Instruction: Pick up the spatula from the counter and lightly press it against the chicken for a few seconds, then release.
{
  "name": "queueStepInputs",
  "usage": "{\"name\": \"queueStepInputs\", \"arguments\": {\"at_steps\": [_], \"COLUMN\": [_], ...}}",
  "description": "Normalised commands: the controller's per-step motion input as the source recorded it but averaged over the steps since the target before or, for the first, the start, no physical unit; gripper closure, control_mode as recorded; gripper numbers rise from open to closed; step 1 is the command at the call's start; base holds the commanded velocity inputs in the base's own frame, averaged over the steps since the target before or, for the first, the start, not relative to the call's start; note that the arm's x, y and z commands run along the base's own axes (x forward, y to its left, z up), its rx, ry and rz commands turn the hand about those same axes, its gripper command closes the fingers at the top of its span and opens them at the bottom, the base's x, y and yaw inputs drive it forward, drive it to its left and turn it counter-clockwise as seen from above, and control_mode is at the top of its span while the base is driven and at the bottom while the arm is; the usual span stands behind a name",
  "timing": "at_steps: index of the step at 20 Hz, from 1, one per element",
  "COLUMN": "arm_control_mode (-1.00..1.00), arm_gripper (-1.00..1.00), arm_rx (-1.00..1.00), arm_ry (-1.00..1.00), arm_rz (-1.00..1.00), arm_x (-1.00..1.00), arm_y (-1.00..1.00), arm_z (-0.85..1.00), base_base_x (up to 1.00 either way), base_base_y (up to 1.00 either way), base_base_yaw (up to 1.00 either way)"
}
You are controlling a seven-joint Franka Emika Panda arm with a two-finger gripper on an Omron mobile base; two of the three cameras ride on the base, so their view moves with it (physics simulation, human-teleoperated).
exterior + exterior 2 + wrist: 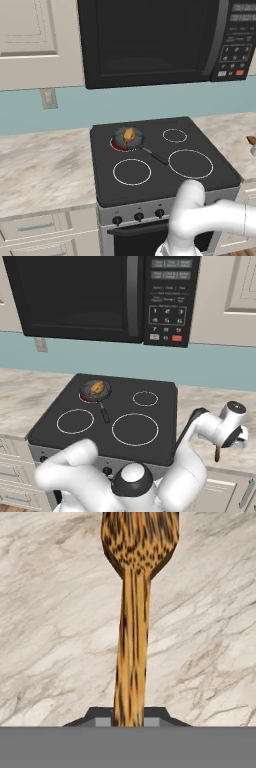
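A wooden spatula (133, 637) runs from between my fingertips to its broad blade at the top of the hand view, with marble counter behind it. My gripper (131, 722) is shut on its handle. In the right base view the gripper (238, 437) hangs over the counter right of the stove, and the spatula (218, 453) points down from it. The spatula's end (251, 140) shows at the right edge of the left base view. The chicken (129, 134) (98, 387) lies in a small dark pan (136, 141) (90, 392) on the rear left burner, which glows red.
The black stovetop (165, 162) (115, 416) has three bare burners. The pan's handle (154, 155) (104, 413) points toward the front. A black microwave (150, 40) (100, 296) hangs above. Marble counter (45, 165) (200, 406) lies on both sides of the stove.
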Motion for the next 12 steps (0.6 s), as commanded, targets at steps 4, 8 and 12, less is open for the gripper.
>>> {"name": "queueStepInputs", "arguments": {"at_steps": [4, 8, 12], "arm_control_mode": [-1.00, -1.00, -1.00], "arm_gripper": [1.00, 1.00, 1.00], "arm_rx": [-0.04, -0.06, -0.07], "arm_ry": [-0.13, -0.08, -0.06], "arm_rz": [0.09, 0.07, 0.05], "arm_x": [-0.31, -0.25, -0.22], "arm_y": [0.16, 0.30, 0.45], "arm_z": [0.25, 0.25, 0.19], "base_base_x": [0.00, 0.00, 0.00], "base_base_y": [0.00, 0.00, 0.00], "base_base_yaw": [0.00, 0.00, 0.00]}}
